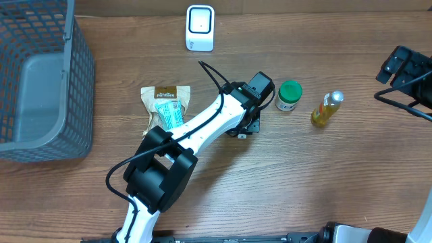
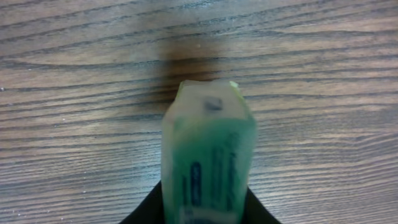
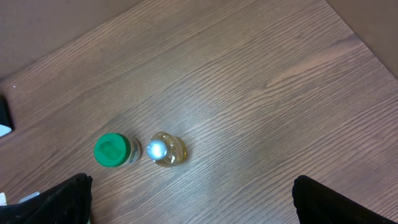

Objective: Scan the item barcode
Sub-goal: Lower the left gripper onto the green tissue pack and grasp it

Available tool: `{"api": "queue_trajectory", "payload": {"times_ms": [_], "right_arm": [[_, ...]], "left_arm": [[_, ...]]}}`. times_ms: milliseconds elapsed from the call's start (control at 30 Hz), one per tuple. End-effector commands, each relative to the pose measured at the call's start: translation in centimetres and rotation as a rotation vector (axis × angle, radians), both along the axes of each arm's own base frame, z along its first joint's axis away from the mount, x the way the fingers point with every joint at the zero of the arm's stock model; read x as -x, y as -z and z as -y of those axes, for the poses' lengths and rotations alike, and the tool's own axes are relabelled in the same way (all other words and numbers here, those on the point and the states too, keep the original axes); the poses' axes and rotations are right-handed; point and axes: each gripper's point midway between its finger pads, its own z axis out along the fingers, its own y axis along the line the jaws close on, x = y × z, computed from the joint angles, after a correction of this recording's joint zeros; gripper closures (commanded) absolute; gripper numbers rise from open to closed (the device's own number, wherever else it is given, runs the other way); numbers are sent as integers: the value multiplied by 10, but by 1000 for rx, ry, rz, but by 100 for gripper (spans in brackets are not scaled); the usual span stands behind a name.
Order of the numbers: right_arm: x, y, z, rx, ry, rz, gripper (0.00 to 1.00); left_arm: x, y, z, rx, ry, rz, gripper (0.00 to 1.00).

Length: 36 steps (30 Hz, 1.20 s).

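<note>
The left hand [image 2: 205, 214] grips the green box [image 2: 208, 155] by one end only, so it may slip before facing the scanner [image 1: 200, 28] at top centre. The right hand [image 3: 199, 202] is wide open and empty.

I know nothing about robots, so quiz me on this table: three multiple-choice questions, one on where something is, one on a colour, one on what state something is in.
1. Where does the small jar stand?
A. Inside the basket.
B. On the table, beside the yellow bottle.
C. On top of the white scanner.

2. What colour is the jar's lid?
A. Red.
B. Black.
C. Green.

3. How is the right end effector?
A. Open, with nothing between its fingers.
B. Clamped on the bottle.
C. Shut on the snack bag.

Answers:
1 B: the overhead view shows the jar and the bottle side by side on the wood, not touching.
2 C: the round lid is bright green in both the overhead and right wrist views.
3 A: in the right wrist view its fingers stand far apart, with only bare table between them.
</note>
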Motion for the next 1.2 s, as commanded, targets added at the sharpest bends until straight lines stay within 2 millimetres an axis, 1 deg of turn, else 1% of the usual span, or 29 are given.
{"api": "queue_trajectory", "payload": {"times_ms": [0,100,200,400,433,500,600,633,700,800,867,933,1000,1100,1167], "right_arm": [[0,-1,1,5,0,3,0],[0,-1,1,5,0,3,0],[0,-1,1,5,0,3,0],[0,-1,1,5,0,3,0],[0,-1,1,5,0,4,0],[0,-1,1,5,0,3,0],[0,-1,1,5,0,4,0],[0,-1,1,5,0,3,0],[0,-1,1,5,0,4,0],[0,-1,1,5,0,4,0],[0,-1,1,5,0,4,0],[0,-1,1,5,0,3,0],[0,-1,1,5,0,3,0],[0,-1,1,5,0,3,0],[0,-1,1,5,0,4,0]], "left_arm": [[0,-6,1,2,-6,19,68],[0,-6,1,2,-5,20,69],[0,-6,1,2,-5,20,67],[0,-6,1,2,-5,19,66],[0,-6,1,2,-5,20,64],[0,-6,1,2,-5,20,54],[0,-6,1,1,-1,20,42],[0,-6,1,1,-1,21,39],[-1,-6,1,1,3,21,37],[-5,-8,-1,-6,67,34,34],[-7,-10,-3,-6,90,32,33],[-11,-15,-7,-10,90,30,33],[-17,-25,-10,-9,85,33,34],[-27,-45,-12,1,83,52,34],[-33,-60,-9,27,78,61,35]]}}
